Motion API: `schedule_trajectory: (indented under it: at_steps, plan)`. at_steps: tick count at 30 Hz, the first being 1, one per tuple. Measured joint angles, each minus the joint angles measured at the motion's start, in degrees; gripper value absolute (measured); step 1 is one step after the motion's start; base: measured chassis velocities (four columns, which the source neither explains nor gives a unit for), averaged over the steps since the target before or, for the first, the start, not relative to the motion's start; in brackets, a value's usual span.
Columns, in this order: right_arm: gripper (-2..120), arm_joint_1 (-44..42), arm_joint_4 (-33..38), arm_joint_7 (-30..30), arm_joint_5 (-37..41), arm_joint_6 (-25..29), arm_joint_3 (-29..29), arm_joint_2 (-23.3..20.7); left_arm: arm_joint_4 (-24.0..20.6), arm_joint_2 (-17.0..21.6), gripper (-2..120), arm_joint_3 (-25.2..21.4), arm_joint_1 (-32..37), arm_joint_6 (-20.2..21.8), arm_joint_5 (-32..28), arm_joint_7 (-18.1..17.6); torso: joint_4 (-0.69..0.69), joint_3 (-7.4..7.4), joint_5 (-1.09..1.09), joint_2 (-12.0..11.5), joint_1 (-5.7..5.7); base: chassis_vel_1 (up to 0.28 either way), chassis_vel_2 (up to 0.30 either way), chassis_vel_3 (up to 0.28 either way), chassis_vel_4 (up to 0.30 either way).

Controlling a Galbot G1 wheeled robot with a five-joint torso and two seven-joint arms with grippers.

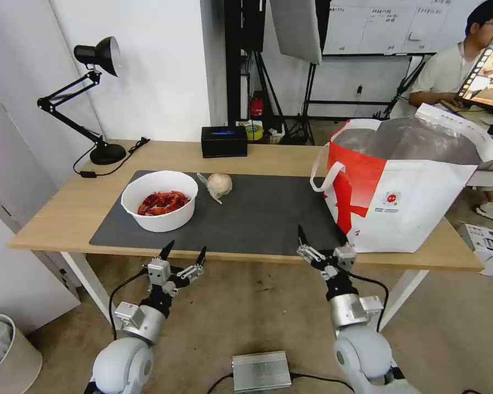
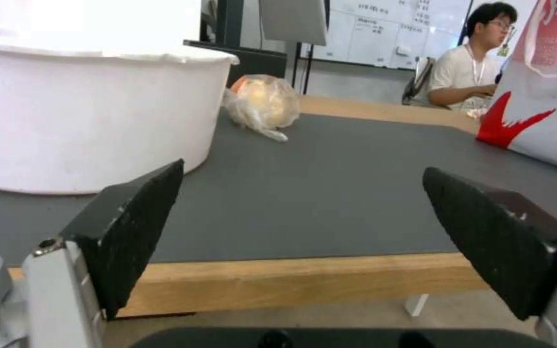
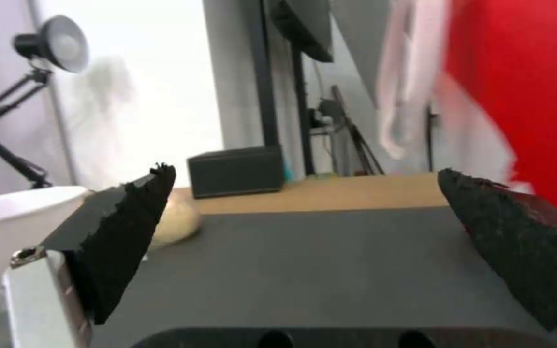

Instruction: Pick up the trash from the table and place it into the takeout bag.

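Both grippers, left (image 1: pixel 184 253) and right (image 1: pixel 319 235), are at the tabletop's (image 1: pixel 60 213) near edge, fingers spread and empty; bowl (image 1: pixel 159 200) and wrapped lump (image 1: pixel 219 185) lie on the mat (image 1: pixel 268 213), bag (image 1: pixel 405 186) stands open to receive them.

The bench (image 1: pixel 71 210) is light wood on white legs, carrying a dark grey mat (image 1: pixel 257 216). The white bowl (image 1: pixel 159 210) holds red shells (image 1: pixel 163 202). The lump (image 1: pixel 220 185) is beige under clear wrap. The takeout bag (image 1: pixel 416 213) is white with red panels, silver foil lining, white strap handles and a small round red logo. The lamp (image 1: pixel 96 54) and the small box (image 1: pixel 223 141) are black. Both grippers, left gripper (image 1: pixel 183 253) and right gripper (image 1: pixel 320 236), have black jaws on silver bodies.
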Motion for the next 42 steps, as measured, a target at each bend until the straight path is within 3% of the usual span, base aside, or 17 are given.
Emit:
schedule_trajectory:
  at_steps: [7, 10, 23, 34, 38, 42]
  plan:
    - [100, 3.98, -2.36, 0.12, 0.2, -0.89, -3.07, 0.25, -0.22, -0.27, 100, -0.17, 0.3, 0.0, 0.03, 0.0, 0.0, 0.0, 0.0, 0.0, 0.0, 0.0, 0.0, 0.0, 0.0]
    - [100, 12.31, -6.55, 1.28, 1.42, -2.29, -5.83, -0.03, -0.58, -0.59, 100, -0.75, 1.05, 0.0, 0.1, -0.01, 0.0, 0.0, 0.0, 0.0, 0.01, 0.0, 0.0, 0.0, 0.0]
    - [100, 27.13, -16.38, 2.66, 5.87, -4.1, -11.62, 0.4, -0.51, -0.78, 100, -0.86, 1.14, -0.02, 0.19, 0.02, 0.0, 0.01, 0.0, 0.0, 0.01, 0.0, 0.0, 0.0, 0.0]
    - [100, 43.73, -31.55, 3.65, 9.1, -6.54, -19.25, 5.87, -0.7, -1.78, 100, -1.42, 2.14, -0.06, 0.78, 0.42, 0.0, 0.0, -0.01, 0.0, 0.01, 0.0, 0.0, 0.0, 0.0]
    - [100, 46.07, -34.11, 3.67, 9.31, -7.22, -20.02, 6.88, -0.7, -1.82, 100, -1.43, 2.16, -0.06, 0.87, 0.46, 0.01, 0.0, 0.0, 0.0, 0.01, 0.0, 0.0, 0.0, 0.0]
    - [100, 52.68, -42.75, 3.89, 9.46, -10.92, -22.25, 10.96, -0.69, -2.53, 100, -1.39, 2.33, -0.09, 1.37, 0.46, 0.0, 0.0, -0.01, 0.0, 0.01, 0.0, 0.0, 0.0, 0.0]
